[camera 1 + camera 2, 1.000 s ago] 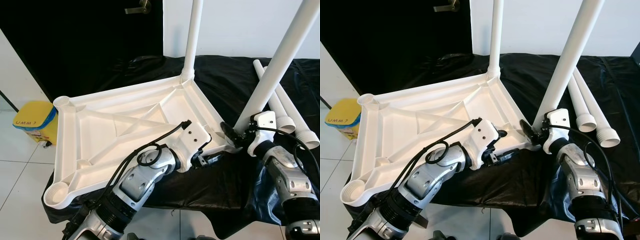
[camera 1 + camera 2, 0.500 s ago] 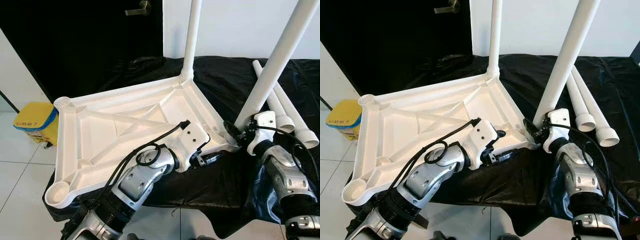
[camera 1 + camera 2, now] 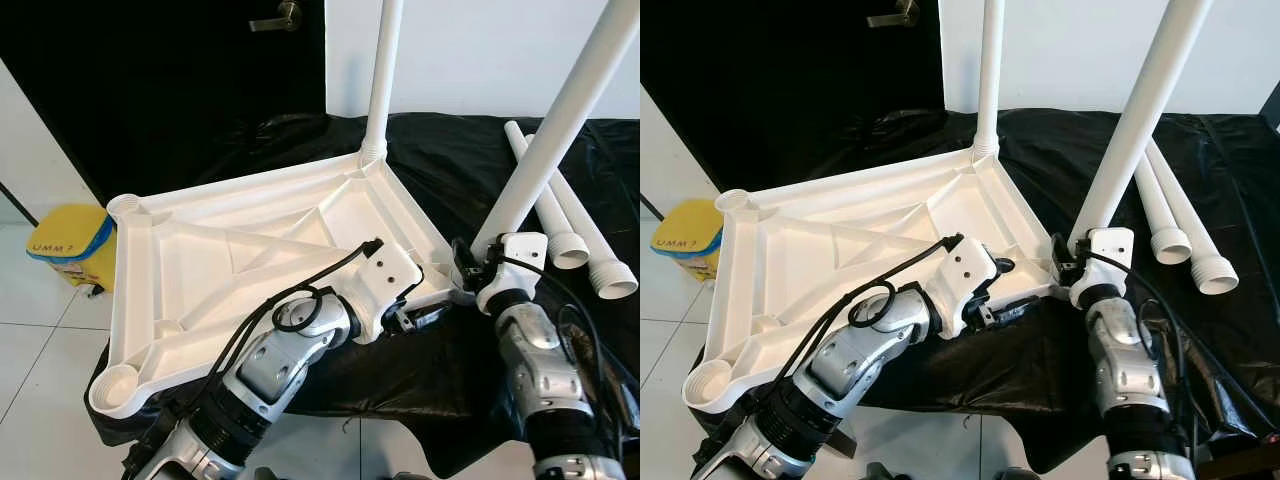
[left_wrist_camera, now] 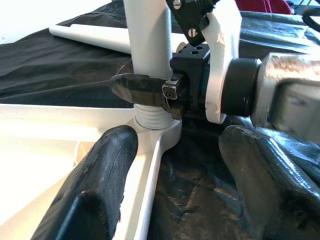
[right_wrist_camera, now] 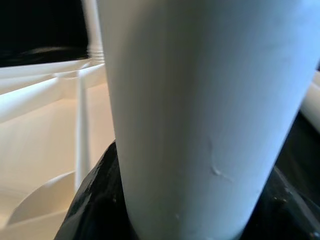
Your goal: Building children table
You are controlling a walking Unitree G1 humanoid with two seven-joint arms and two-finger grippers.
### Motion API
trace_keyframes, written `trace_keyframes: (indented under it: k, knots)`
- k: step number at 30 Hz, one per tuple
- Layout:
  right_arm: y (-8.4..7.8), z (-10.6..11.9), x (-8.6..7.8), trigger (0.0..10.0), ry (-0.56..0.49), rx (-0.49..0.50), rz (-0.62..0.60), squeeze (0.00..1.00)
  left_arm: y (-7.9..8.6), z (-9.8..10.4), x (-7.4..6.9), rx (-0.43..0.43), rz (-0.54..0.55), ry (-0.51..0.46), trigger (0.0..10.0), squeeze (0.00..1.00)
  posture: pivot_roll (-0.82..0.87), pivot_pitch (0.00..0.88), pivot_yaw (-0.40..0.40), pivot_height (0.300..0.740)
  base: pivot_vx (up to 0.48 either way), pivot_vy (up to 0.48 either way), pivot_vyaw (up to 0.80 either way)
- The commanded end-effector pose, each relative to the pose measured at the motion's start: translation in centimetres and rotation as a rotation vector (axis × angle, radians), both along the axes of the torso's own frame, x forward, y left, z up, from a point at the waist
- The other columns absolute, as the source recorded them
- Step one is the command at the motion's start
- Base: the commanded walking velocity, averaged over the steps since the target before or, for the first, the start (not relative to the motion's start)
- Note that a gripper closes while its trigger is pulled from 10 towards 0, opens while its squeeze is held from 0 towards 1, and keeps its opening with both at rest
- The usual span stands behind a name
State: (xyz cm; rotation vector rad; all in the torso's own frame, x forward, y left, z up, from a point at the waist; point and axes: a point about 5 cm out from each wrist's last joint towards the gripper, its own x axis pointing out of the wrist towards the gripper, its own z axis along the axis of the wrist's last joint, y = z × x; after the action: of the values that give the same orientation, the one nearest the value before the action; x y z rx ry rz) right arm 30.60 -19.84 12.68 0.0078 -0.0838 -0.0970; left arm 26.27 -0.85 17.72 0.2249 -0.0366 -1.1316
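The right gripper (image 3: 468, 268) has its jaws clamped round the white leg (image 3: 545, 140) just above its corner socket in the upturned tabletop (image 3: 230, 255) (on black sheeting), while the left gripper (image 4: 175, 165) gapes wide astride that corner.
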Motion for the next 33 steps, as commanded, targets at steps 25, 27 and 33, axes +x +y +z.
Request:
trace_keyframes:
  k: [25,27,33]
  knots:
    - [1.5,-1.7,-2.5,10.0,0.051,0.007,-0.223,0.94,0.6,-0.5,0.3,0.013,-0.008,0.030,10.0,0.00,-0.22,0.067,0.030,0.740,0.000,0.000,0.00]
    - [1.5,-1.6,-2.4,10.0,0.049,0.006,-0.221,0.94,0.6,-0.6,0.3,0.013,-0.003,0.029,10.0,0.00,-0.22,0.067,0.030,0.740,0.000,0.000,0.00]
    - [1.1,-0.6,-1.6,10.0,0.005,-0.024,-0.090,1.00,1.2,-0.5,0.7,-0.024,0.072,0.021,10.0,0.00,-0.20,0.079,-0.009,0.740,0.000,0.000,0.00]
